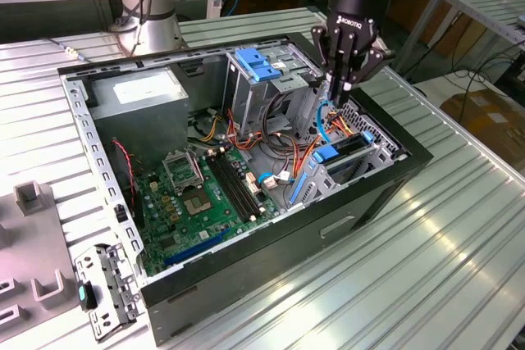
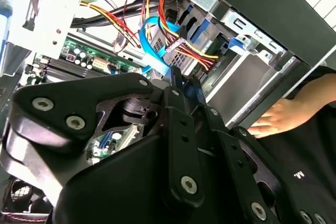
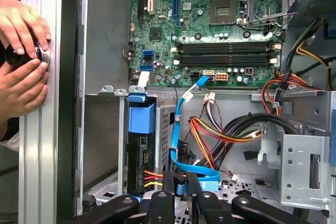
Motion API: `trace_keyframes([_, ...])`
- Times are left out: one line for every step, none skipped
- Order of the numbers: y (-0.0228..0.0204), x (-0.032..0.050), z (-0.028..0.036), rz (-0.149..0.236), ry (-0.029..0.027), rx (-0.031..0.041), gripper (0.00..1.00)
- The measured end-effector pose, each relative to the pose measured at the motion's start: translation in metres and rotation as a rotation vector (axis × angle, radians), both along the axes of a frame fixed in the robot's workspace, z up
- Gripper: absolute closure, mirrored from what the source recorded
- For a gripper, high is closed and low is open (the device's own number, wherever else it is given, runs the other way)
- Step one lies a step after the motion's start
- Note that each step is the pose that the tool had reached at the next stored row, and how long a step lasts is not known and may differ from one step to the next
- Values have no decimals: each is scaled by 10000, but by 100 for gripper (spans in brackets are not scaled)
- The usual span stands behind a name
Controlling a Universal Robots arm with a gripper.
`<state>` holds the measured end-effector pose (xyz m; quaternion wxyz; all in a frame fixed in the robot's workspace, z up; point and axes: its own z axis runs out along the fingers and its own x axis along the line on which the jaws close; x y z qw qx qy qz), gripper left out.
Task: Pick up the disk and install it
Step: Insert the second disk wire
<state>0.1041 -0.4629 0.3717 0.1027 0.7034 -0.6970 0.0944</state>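
Looking at the exterior view from the front edge back: one loose perforated metal panel point(image 1: 107, 288) lies flat on the ribbed surface point(image 1: 426, 243), just beside the near corner of the open computer case point(image 1: 271, 260). A few grey blocks point(image 1: 31, 197) sit further toward the exterior view's left.

The case is the big container here, lying on its side with the cover off. Inside, nearest, is one green motherboard point(image 1: 193, 202) with one bare CPU socket point(image 1: 179, 171) and four memory slots point(image 3: 226, 56), all empty as far as I can see.

Toward the exterior view's right is the drive bay point(image 1: 365, 161), and the disk point(image 1: 349, 147) is sitting in it on edge with its blue rails showing. In the first wrist view the disk point(image 3: 140, 153) has red and yellow wires point(image 3: 152, 177) running to its end.

Right over that bay hangs the gripper point(image 1: 338, 96). In the first wrist view the gripper point(image 3: 180, 182) has its jaws part open at the flat blue data cable point(image 3: 181, 129), which loops up to the board.

Further back: one grey power-supply box point(image 1: 143, 92) in the far corner, one light-blue bracket point(image 1: 258, 63) on top of the upper cage.

Two hands point(image 3: 21, 51) of a person hold a small dark round thing at the surface edge, outside the case.
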Motion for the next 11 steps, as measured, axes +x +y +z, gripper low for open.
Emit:
trace_keyframes([0,0,-16,0,0,-10,76])
trace_keyframes([0,0,-27,0,0,-16,76])
trace_keyframes([0,0,-47,0,0,-30,78])
trace_keyframes([0,0,-70,0,0,-51,84])
trace_keyframes([0,0,-98,0,-1,-114,84])
trace_keyframes([0,0,-132,0,-1,-279,76])
trace_keyframes([-1,0,-137,0,-1,-297,84])
trace_keyframes([-22,-1,-142,4,-3,-293,84])
trace_keyframes([-112,-4,-148,37,-12,-193,84])
trace_keyframes([-209,-6,-152,50,-14,-81,84])
trace_keyframes([-236,-7,-155,54,-15,-27,84])
